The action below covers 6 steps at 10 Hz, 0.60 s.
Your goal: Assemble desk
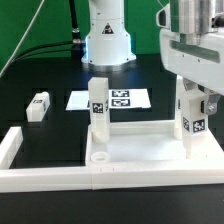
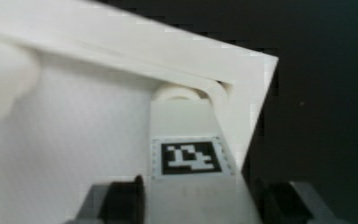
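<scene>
Gripper (image 1: pixel 193 100) is clamped, as you can see, on the upright leg (image 1: pixel 193 126) standing at the tabletop (image 1: pixel 140 152) corner, exterior view's right.

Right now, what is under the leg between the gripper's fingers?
The tabletop's corner, rim on two sides. The leg covers its socket, so seating cannot be seen.

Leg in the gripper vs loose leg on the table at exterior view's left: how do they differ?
Pose: the held leg stands upright; the loose leg lies on its side.
Place: the held leg is at a corner of the tabletop; the loose leg rests on the black table, apart from it.
Contact: the gripper is closed on the held leg; nothing touches the loose leg.
Shared: both white square posts with a black-and-white tag.
</scene>
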### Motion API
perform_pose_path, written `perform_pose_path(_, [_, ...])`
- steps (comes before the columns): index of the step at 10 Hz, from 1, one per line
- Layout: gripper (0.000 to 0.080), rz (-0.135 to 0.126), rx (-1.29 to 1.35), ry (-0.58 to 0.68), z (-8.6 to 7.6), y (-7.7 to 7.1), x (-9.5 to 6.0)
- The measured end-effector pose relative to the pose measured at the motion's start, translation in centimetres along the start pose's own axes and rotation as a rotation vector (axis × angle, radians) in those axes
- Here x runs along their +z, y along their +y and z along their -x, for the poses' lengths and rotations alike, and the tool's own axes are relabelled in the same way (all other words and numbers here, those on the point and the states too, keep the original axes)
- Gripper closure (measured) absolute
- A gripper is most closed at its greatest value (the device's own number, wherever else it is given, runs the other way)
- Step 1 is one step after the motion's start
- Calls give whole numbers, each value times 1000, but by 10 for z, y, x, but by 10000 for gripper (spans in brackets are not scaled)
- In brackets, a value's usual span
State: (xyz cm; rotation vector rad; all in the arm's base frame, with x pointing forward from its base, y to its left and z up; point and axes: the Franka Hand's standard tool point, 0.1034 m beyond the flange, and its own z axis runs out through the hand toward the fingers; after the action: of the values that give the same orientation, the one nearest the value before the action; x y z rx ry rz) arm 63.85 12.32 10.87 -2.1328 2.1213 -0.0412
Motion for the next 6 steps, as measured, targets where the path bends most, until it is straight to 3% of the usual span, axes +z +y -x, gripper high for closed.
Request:
perform_pose_path(2, [506, -17, 205, -15, 6, -2, 1])
perform_pose_path(5, [503, -19, 113, -11, 4, -3, 1])
perform_pose_path(6, [294, -22, -53, 2, 1, -4, -1])
